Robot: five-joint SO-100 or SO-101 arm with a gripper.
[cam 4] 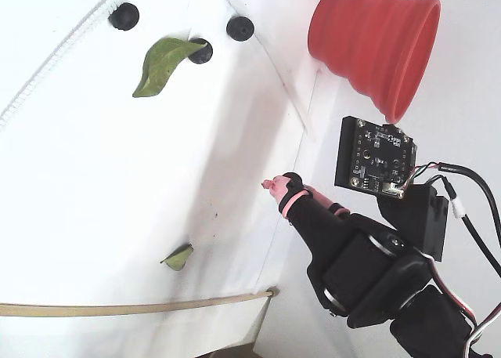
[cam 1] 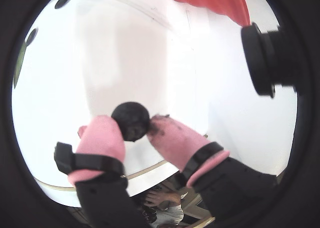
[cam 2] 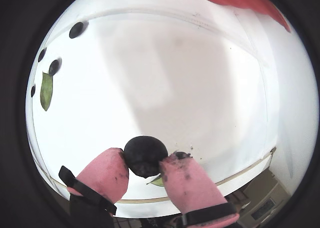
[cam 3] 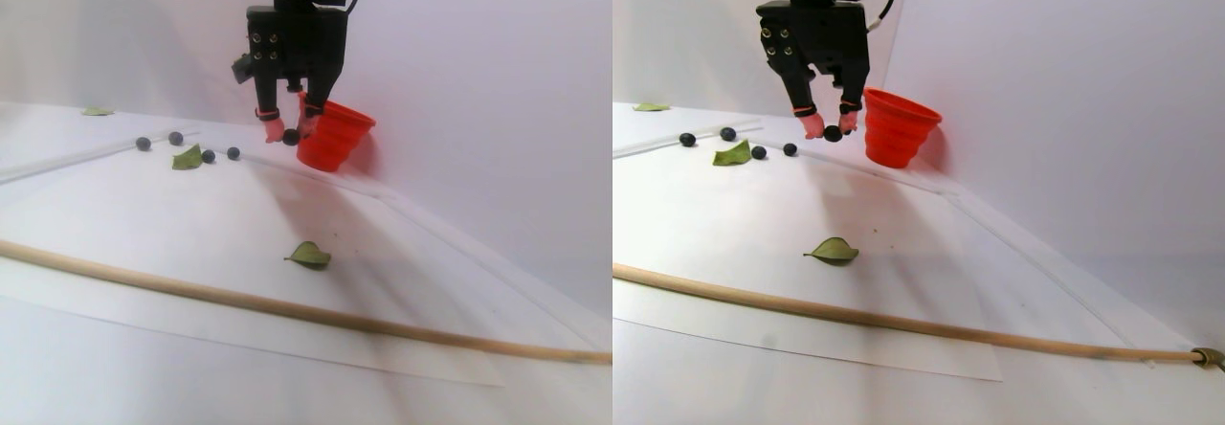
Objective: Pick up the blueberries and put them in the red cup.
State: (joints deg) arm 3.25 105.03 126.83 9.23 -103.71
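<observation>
In both wrist views the gripper is closed on a single blueberry: the dark ball sits between the two pink-padded fingertips, pinched from both sides, with the white sheet below it. In the stereo pair view the berry hangs clear above the sheet at the tips of the black gripper, just beside the red cup and on its left. Farther off, four loose blueberries lie on the sheet around a green leaf. The fixed view shows the ribbed red cup standing beyond the arm, well apart from those loose berries.
</observation>
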